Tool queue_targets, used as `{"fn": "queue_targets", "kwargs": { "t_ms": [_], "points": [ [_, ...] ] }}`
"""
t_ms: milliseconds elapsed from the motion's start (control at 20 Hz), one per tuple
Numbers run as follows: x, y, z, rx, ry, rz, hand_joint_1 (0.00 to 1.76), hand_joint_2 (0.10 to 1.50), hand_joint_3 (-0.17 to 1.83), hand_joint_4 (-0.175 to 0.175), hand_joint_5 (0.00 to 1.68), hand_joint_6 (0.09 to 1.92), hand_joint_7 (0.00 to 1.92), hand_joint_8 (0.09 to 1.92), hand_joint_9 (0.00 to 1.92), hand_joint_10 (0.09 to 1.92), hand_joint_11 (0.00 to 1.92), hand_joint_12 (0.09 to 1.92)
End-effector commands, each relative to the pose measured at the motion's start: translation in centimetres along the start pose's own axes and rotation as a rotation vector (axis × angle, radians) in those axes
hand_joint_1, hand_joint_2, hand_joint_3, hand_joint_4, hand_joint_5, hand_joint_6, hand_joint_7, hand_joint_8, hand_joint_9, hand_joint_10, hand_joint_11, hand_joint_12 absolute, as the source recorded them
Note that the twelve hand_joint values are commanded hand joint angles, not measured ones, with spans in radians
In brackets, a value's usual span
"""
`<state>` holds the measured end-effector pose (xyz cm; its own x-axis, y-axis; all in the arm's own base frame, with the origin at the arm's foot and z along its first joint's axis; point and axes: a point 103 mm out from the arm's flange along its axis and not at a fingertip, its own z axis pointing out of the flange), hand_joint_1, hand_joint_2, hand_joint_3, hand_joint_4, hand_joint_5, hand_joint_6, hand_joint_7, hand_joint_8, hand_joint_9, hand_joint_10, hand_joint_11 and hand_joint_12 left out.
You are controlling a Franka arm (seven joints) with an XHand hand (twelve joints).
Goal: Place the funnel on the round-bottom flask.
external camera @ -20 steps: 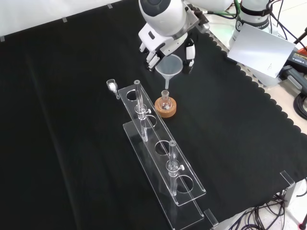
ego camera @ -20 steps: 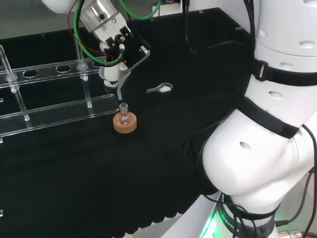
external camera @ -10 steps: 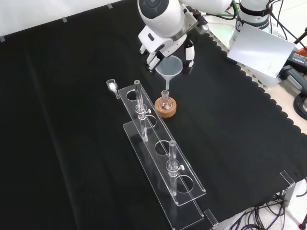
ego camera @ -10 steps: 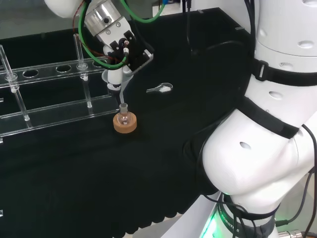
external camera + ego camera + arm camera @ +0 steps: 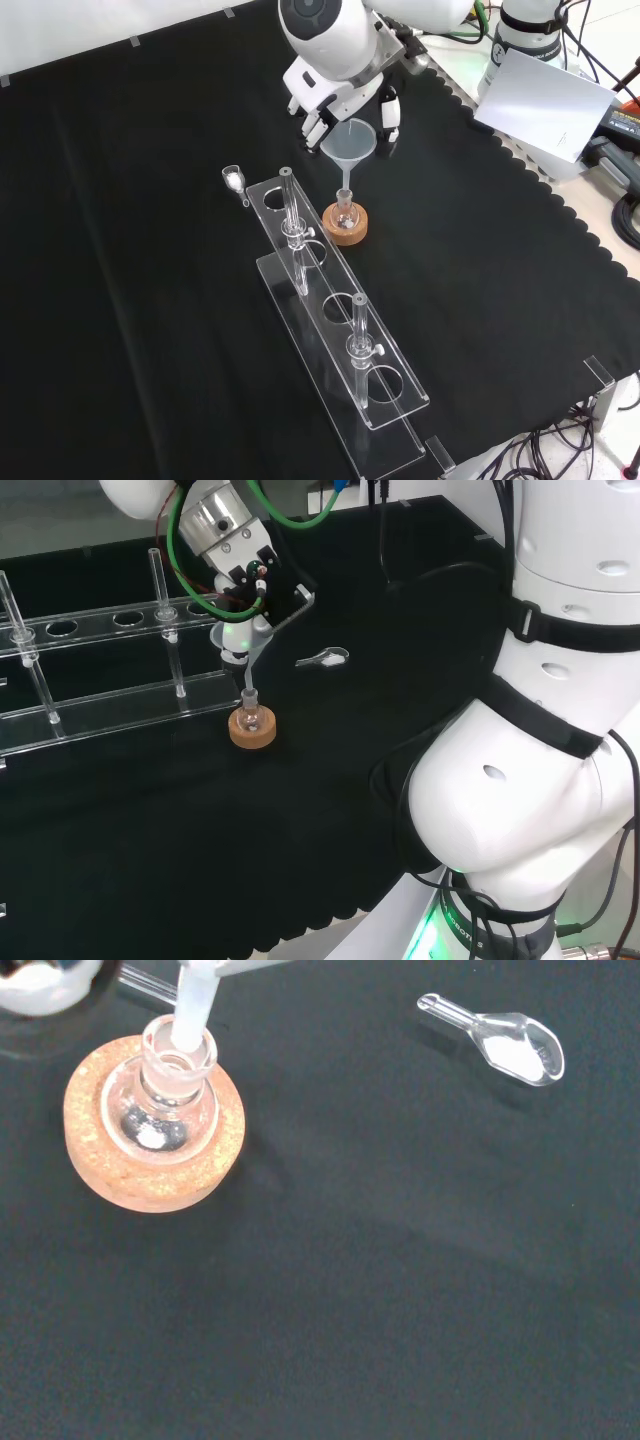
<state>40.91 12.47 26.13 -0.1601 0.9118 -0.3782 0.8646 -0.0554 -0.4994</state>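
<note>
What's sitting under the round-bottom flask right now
A cork ring cradles the round-bottom flask. The cloth beneath the ring is covered, so nothing there can be seen.

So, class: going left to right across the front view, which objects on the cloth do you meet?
Scoop → test tube rack → round-bottom flask on its cork ring.

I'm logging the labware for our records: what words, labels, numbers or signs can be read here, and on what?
None can be read.
Funnel, round-bottom flask, cork ring, scoop, tube rack: no markings visible.
Device at the front view's right edge: print too small to read.
</note>
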Motion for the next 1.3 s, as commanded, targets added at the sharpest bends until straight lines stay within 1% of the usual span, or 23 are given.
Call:
{"fn": "queue_targets", "kwargs": {
  "t_ms": [50, 250, 350, 550, 650, 750, 1000, 1300],
  "points": [
    [-0.1, 0.2, 0.2, -0.006, 0.009, 0.001, 0.85, 0.63, 0.58, -0.041, 0.83, 0.87, 0.97, 0.92, 1.23, 0.64, 0.65, 1.28],
    [0.1, 0.4, 0.3, 0.000, 0.000, 0.001, 0.85, 0.63, 0.59, -0.041, 0.83, 0.87, 0.97, 0.92, 1.23, 0.64, 0.65, 1.28],
    [0.5, 0.7, 0.3, -0.002, -0.005, -0.008, 0.85, 0.63, 0.59, -0.042, 0.83, 0.87, 0.98, 0.92, 1.23, 0.64, 0.65, 1.28],
    [1.2, 1.5, 0.6, 0.003, -0.012, -0.004, 0.85, 0.63, 0.59, -0.042, 0.83, 0.87, 0.98, 0.92, 1.23, 0.64, 0.65, 1.28],
    [1.1, 1.6, 0.8, 0.001, -0.008, -0.003, 0.85, 0.63, 0.59, -0.043, 0.83, 0.87, 0.98, 0.92, 1.23, 0.64, 0.65, 1.28],
    [1.0, 1.7, 1.0, 0.011, -0.015, 0.001, 0.85, 0.63, 0.59, -0.043, 0.83, 0.87, 0.98, 0.92, 1.23, 0.64, 0.65, 1.28],
    [0.3, 2.7, 2.9, 0.005, 0.033, -0.013, 0.85, 0.63, 0.59, -0.044, 0.83, 0.87, 0.98, 0.92, 1.23, 0.64, 0.65, 1.28],
    [0.2, 3.0, 3.5, 0.009, 0.053, -0.017, 0.85, 0.63, 0.59, -0.044, 0.83, 0.87, 0.98, 0.92, 1.23, 0.64, 0.65, 1.28]
  ]
}}
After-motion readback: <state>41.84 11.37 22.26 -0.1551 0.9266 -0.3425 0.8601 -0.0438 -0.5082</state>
